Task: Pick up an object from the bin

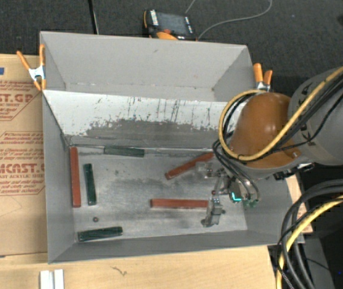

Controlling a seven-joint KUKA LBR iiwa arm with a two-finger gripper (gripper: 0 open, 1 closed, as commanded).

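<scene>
Your pincer [212, 214] is low in the bin [141, 65], near the front wall and close to the corner on the side where the arm comes in. It hangs below the orange wrist cover [264, 128]. From this angle you cannot tell how far open it is, or whether it has hold of anything.

The nearest thing is a red-brown stick [177, 204], lying flat on the floor. It runs away from the pincer toward the view's left, and its near end sits right at the pincer's tip, possibly touching it.

Just behind the pincer, toward the back wall, a second red-brown stick [188, 166] lies at a slant, apart from the first.

Everything else is well away from the pincer, across the floor to the view's left:
- A dark green stick [123, 152] lies along the foot of the back wall.
- A long red stick [75, 177] runs along the far side wall.
- A short green stick [89, 184] lies just beside that red one, parallel to it.
- Another green stick [100, 234] rests against the front wall.
</scene>
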